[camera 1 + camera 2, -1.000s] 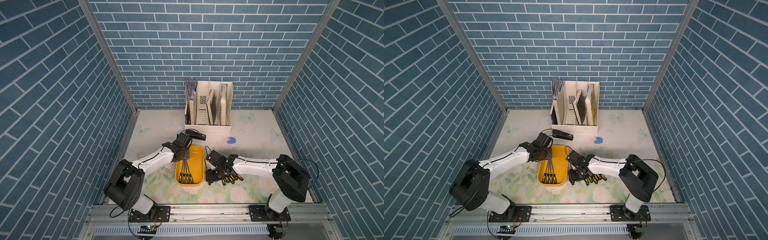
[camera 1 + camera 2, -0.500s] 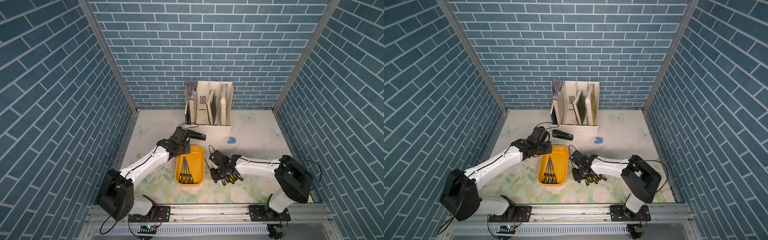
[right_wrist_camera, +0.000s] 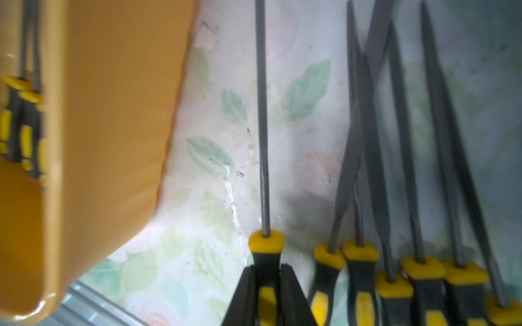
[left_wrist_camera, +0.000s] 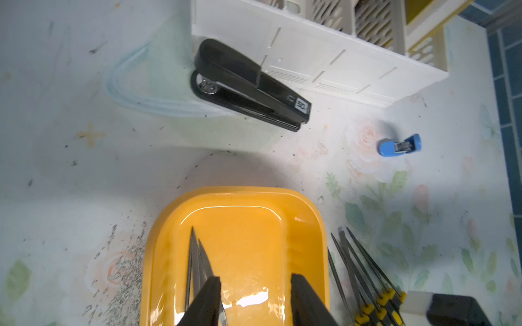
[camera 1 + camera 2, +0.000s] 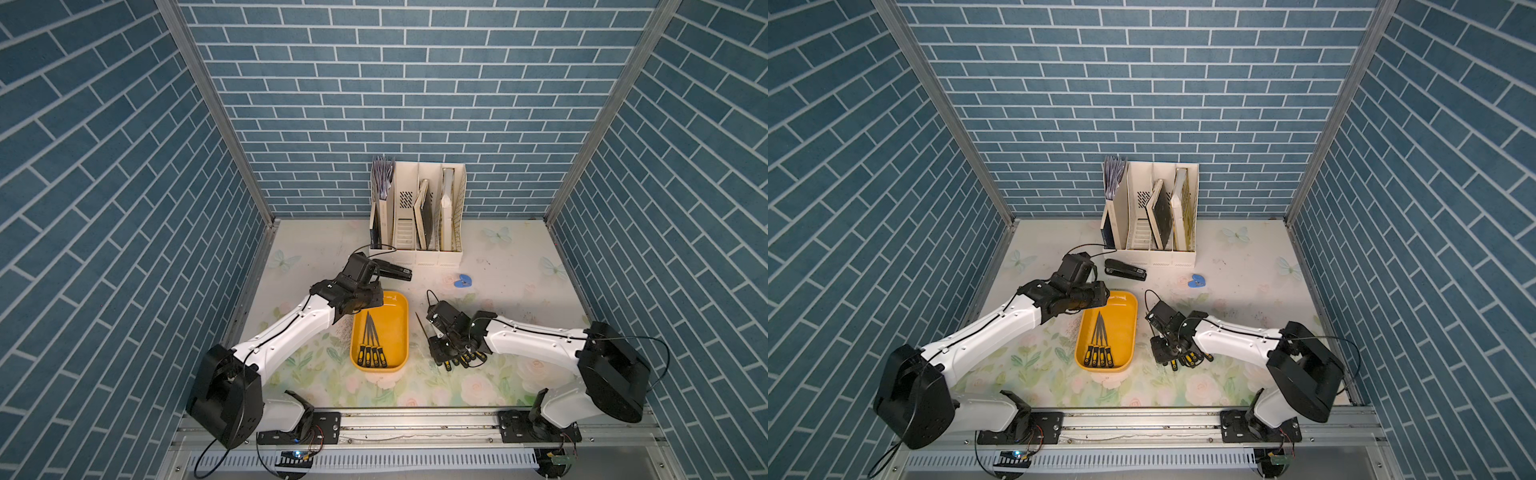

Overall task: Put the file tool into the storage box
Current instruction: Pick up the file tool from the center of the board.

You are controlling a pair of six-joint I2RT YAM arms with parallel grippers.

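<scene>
Your right fingers (image 3: 244, 296) clamped a black-and-yellow-handled steel file (image 3: 261, 127), 3 o'clock of the yellow-orange plastic tray (image 4: 169, 225); left fingers (image 4: 206, 302) stood apart.

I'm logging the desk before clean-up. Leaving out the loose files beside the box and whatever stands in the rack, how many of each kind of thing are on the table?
files in the box: 4
box: 1
rack: 1
stapler: 1
small blue tool: 1
Total: 8

Top views: high front, looking down. Wrist cams close, share storage box (image 4: 248, 223).
</scene>
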